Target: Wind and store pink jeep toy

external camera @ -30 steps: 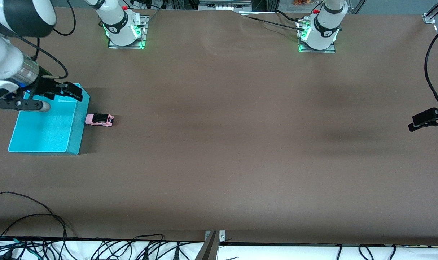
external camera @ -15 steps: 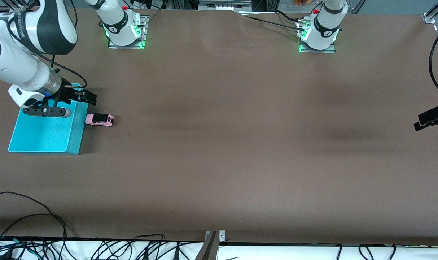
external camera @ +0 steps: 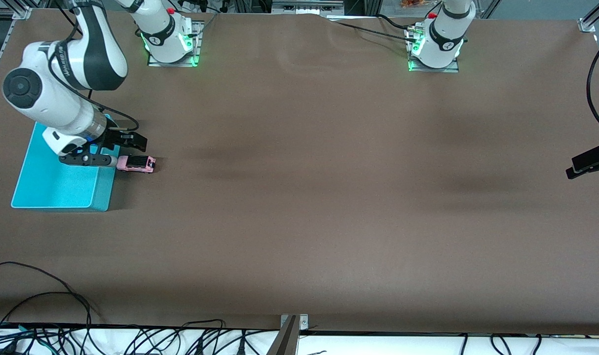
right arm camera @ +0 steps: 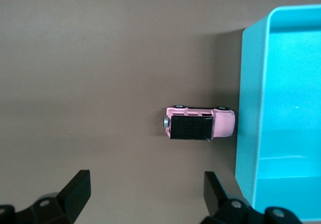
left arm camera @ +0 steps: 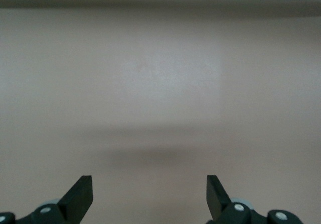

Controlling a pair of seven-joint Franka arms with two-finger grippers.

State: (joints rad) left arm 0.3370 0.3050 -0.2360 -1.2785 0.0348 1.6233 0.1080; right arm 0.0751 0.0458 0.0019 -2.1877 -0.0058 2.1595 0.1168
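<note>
Broadly, brown table (external camera: 299,197): covers nearly the whole front view, cables along its near edge partly cut off.

Turquoise bin (external camera: 57,182): at the right arm's end of the table, upper part hidden under the right arm in the front view; only one corner and wall seen from the right wrist view (right arm camera: 281,108).

Right gripper (external camera: 127,148): hangs over the bin's edge and the toy, jaws spread wide, holding nothing; only fingertips (right arm camera: 75,189) seen from its own wrist view.

Left gripper (external camera: 588,162): waits at the left arm's end of the table, mostly cut off by the front view's edge; jaws spread with bare table between them, fingertips (left arm camera: 80,196) alone visible from its wrist view.

Pink jeep toy (external camera: 136,163): on the table just beside the bin's wall, on its wheels; whether touching the bin cannot be told. Black roof up, small grey knob at one end (right arm camera: 199,124).
</note>
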